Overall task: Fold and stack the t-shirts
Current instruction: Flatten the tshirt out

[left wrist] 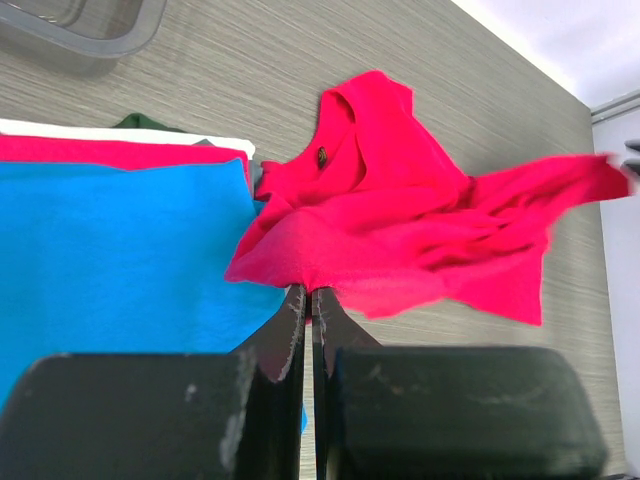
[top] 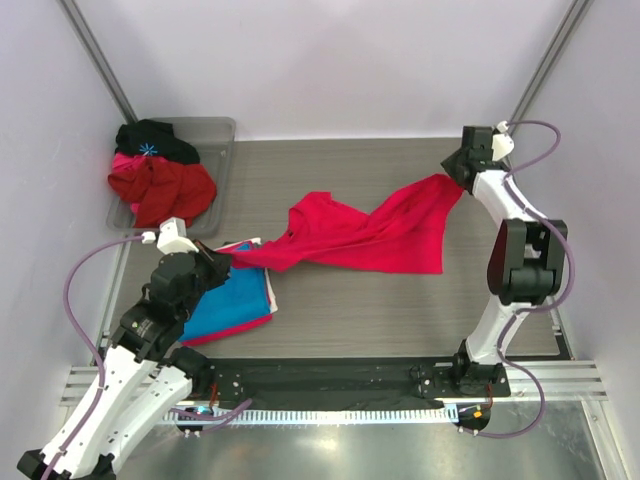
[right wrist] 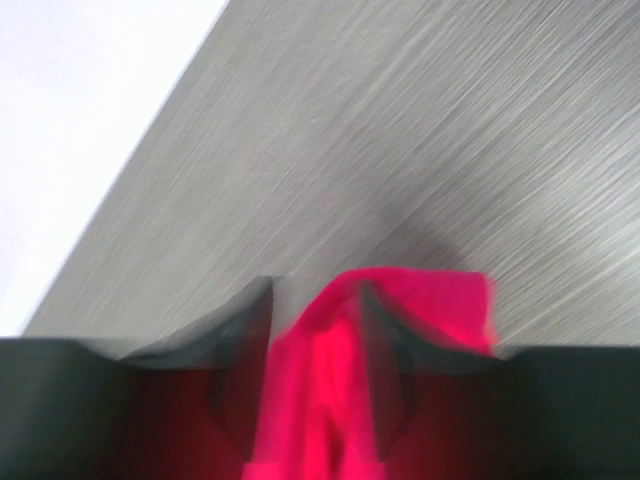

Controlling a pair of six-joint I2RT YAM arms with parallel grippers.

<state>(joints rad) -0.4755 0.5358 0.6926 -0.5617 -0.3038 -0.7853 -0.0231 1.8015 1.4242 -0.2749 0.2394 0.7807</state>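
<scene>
Crimson-pink t-shirt: where does it lie? (Operator)

Unfolded and crumpled, stretched across the middle of the bench between the two arms. Its left end reaches the edge of the folded blue t-shirt, which lies on a folded pink-red t-shirt at the near left. (Technician)

State of the left fingers? (Operator)

Pressed together, pinching one edge of the cloth at their tips. (Technician)

And the right fingers? (Operator)

A little apart, with the far right corner of the cloth bunched between them. The view is blurred; a firm clamp cannot be confirmed. (Technician)

Other items? (Operator)

A clear tray at the far left holds a dark red garment and a black garment. (Technician)
</scene>
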